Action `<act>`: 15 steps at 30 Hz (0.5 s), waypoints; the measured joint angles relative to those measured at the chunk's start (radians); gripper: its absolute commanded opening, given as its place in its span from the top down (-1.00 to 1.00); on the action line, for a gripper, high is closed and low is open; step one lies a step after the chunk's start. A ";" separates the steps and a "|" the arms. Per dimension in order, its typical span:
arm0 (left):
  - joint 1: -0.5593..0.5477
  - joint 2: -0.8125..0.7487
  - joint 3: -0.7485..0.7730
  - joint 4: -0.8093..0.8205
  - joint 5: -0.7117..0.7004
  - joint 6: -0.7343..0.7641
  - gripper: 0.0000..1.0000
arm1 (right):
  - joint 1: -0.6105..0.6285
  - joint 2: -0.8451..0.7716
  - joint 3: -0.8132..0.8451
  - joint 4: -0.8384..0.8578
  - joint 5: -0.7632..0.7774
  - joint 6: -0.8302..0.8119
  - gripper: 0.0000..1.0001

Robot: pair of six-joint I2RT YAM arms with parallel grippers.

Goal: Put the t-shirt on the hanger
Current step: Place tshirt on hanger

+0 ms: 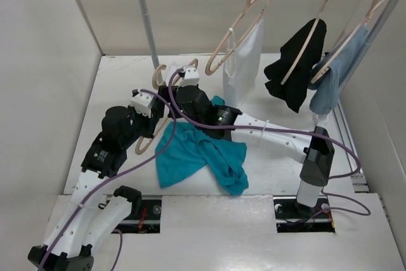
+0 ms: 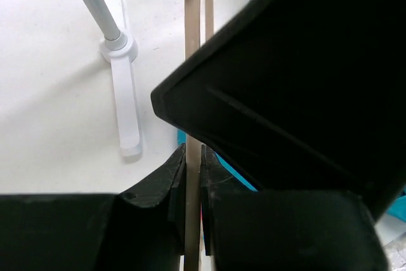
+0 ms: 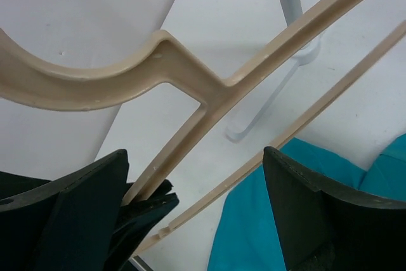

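Observation:
The teal t-shirt (image 1: 196, 153) lies crumpled on the white table, in front of both wrists. The pale wooden hanger (image 1: 146, 147) is held up slanted above the shirt's left edge, its hook (image 1: 160, 75) toward the back. My left gripper (image 1: 157, 118) is shut on one thin bar of the hanger (image 2: 192, 176), with a second bar just beside it. My right gripper (image 1: 176, 90) is open. In its wrist view the hanger's shoulder arm (image 3: 190, 138) and lower bar (image 3: 304, 122) pass between its fingers (image 3: 95, 207), near the hook (image 3: 95, 84). Teal cloth (image 3: 254, 226) shows beneath.
A metal clothes rack stands at the back, with its pole (image 1: 147, 20) and its white foot (image 2: 124, 99). On its rail hang a hanger with white cloth (image 1: 247, 61), one with a black garment (image 1: 298, 71) and one with grey-blue cloth (image 1: 333, 80). Walls close the left and back.

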 measured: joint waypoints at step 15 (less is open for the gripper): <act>0.000 0.002 -0.025 -0.005 0.008 0.007 1.00 | -0.039 0.123 0.058 0.034 -0.106 0.182 0.59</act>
